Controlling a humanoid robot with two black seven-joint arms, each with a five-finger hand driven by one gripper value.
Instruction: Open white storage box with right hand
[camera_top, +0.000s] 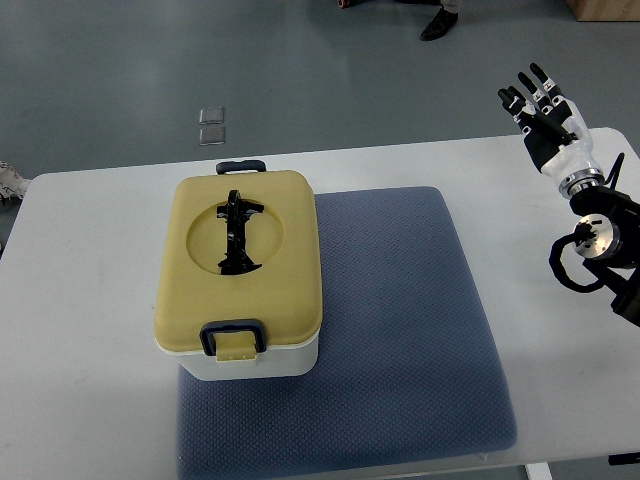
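The right hand hangs raised at the table's far right corner, its black-tipped fingers spread and nearly straight — it holds nothing. Its white palm shell runs down to a metal wrist, and behind that the black arm links with looping cables reach in from the picture's right edge.

Well apart from the hand, off to its left and nearer the robot, stands the white storage box. Its mustard-yellow lid sits flat on the white base, closed, with a black folding handle lying in a round recess in the lid's middle. A dark blue latch clasps the lid's near edge, and a matching one shows at the far edge.

The box rests on the left part of a blue-grey mat, which spreads across the white table between box and hand — the hand itself is above bare tabletop, clear of the mat.
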